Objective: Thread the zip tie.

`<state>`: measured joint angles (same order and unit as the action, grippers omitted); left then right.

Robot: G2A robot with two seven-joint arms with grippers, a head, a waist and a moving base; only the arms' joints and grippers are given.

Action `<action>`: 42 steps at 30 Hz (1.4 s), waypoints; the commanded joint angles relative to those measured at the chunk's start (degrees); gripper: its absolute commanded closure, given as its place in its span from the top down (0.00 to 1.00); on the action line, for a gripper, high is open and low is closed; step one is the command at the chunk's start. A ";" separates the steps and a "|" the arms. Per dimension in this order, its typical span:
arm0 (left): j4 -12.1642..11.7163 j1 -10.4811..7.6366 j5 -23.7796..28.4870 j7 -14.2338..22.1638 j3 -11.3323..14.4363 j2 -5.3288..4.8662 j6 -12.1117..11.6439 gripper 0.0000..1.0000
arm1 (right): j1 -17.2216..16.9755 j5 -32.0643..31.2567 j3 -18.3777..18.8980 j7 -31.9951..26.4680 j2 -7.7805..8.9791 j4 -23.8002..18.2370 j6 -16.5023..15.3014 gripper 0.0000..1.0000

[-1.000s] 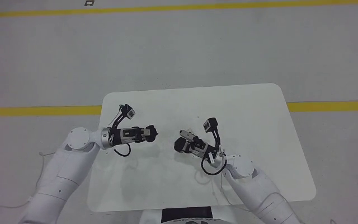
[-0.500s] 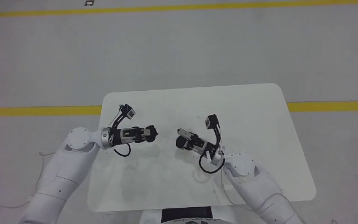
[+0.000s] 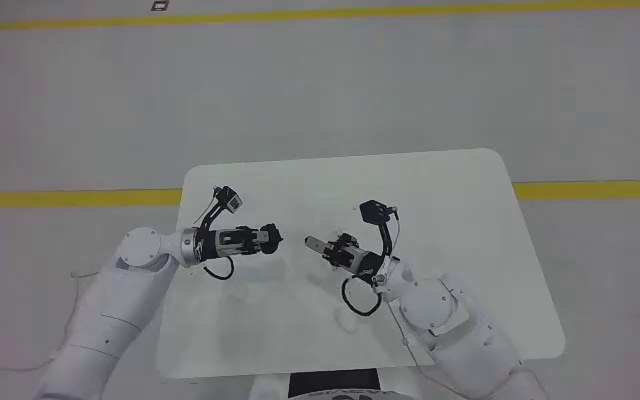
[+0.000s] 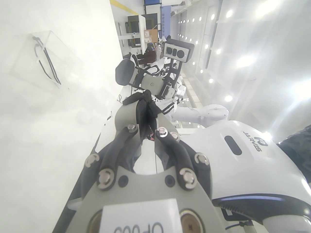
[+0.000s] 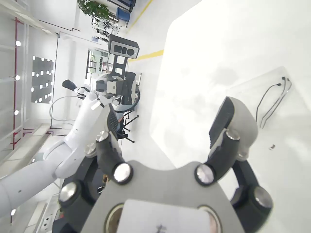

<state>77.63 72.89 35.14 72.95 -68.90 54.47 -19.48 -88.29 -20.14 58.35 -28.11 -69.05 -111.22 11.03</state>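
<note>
- Grey fingers spread wide, the right gripper has turned almost on the spot in the past second. It now points at the left gripper, near it but not touching. The left arm has kept its place, well in from the table's left edge.
- The left gripper is clenched tight, with a black object held at its fingertips, and the right one holds nothing.
- By all appearances the threading has not begun: the black zip ties lie untouched in a clear tray on the table beneath the two grippers.
- The ties lie side by side, their long axis running from the table's near edge toward its far edge, across the line between the grippers. What look like the heads sit at the far end, and one tie bows outward.
- A right-handed grasp at what the left gripper holds looks the likely next order of business.
</note>
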 commanded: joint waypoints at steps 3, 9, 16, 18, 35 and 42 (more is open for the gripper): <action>0.00 0.00 0.00 0.00 0.00 0.00 0.00 0.00 | 0.00 0.00 0.01 0.02 0.00 0.01 0.00 1.00; 0.00 0.00 0.00 0.00 0.00 0.00 0.00 0.00 | 2.51 -8.94 -2.05 -2.52 0.03 -1.49 6.63 1.00; 0.00 0.00 0.00 0.00 0.00 0.00 0.00 0.00 | 8.13 -21.75 -3.31 -13.79 -2.05 4.36 8.45 1.00; 0.00 0.00 0.00 0.00 0.00 0.00 0.00 0.00 | 8.48 -24.38 -3.11 -16.77 -3.34 5.49 8.45 1.00; 0.00 0.00 0.00 0.00 0.00 0.00 0.00 0.00 | 12.15 -40.35 -8.18 -28.46 -5.14 5.29 8.45 1.00; 0.00 0.00 0.00 0.00 0.00 0.00 0.00 0.00 | 17.18 -47.01 -10.27 -42.09 -7.93 5.81 8.45 1.00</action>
<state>77.63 72.89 35.14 72.95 -68.90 54.47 -19.48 -71.77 -66.69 48.15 -68.13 -76.55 -105.61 19.48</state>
